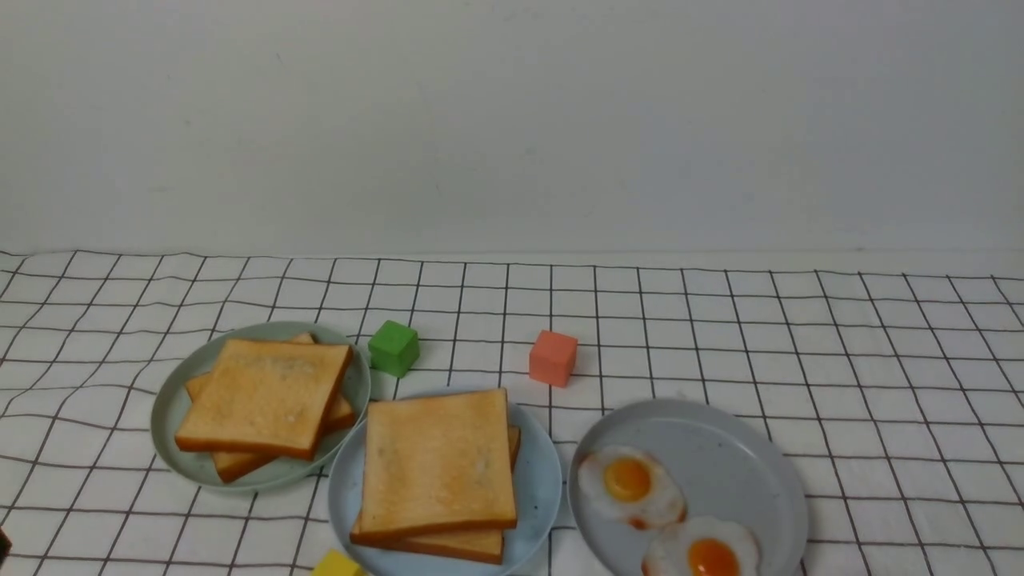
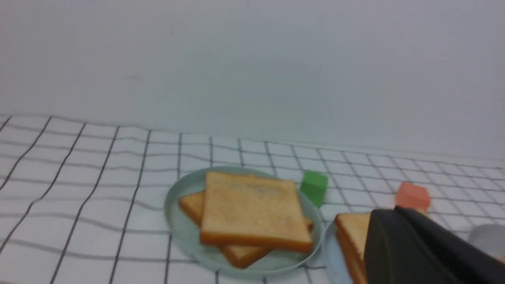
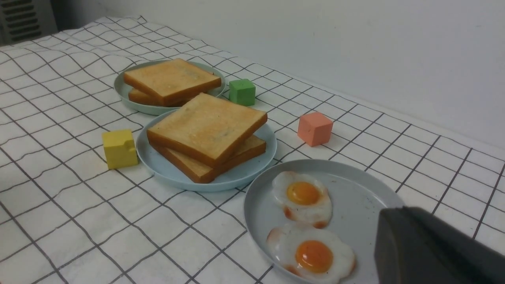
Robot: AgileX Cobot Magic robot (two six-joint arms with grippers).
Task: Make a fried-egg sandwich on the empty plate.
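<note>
A pale green plate near the counter's left edge holds two loose toast slices. A grey plate toward the front edge carries two fried eggs. Green, salmon and yellow cubes sit on the checked cloth.

I'm working at a staged test setup, not a real kitchen: my counter wears a wrinkled white grid-checked cloth against a bare white wall. Coloured toy cubes, green, salmon and yellow, sit among plates of glossy replica toast and fried eggs.
</note>
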